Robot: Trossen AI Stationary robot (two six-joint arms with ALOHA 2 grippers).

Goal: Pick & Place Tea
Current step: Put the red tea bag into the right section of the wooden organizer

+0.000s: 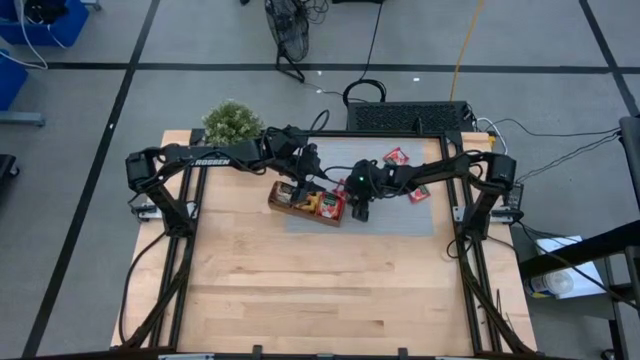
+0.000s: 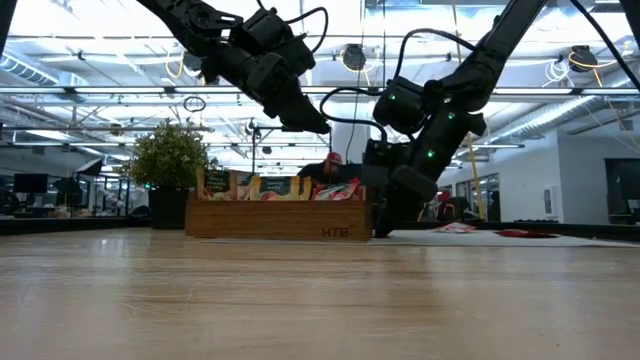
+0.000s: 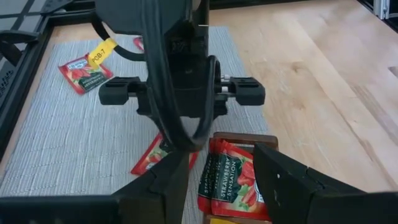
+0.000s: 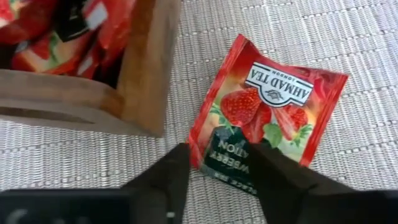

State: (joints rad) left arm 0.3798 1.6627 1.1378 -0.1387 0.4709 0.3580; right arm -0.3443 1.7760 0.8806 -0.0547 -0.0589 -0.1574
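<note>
Lying flat on the mat beside the wooden tray [image 4: 143, 74], a red sachet [image 4: 267, 112] is straddled by the right gripper [image 4: 217, 168], fingers parted, not gripping; left gripper [image 3: 217, 186] parted, empty, over tray.

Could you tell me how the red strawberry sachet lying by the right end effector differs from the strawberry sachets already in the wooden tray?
The loose sachet lies flat on the grey woven mat, just outside the wooden tray; the tray sachets stand packed together in an end compartment. The loose one shows its whole face; the tray ones overlap and partly hide each other. Both are red foil with strawberry artwork.
</note>
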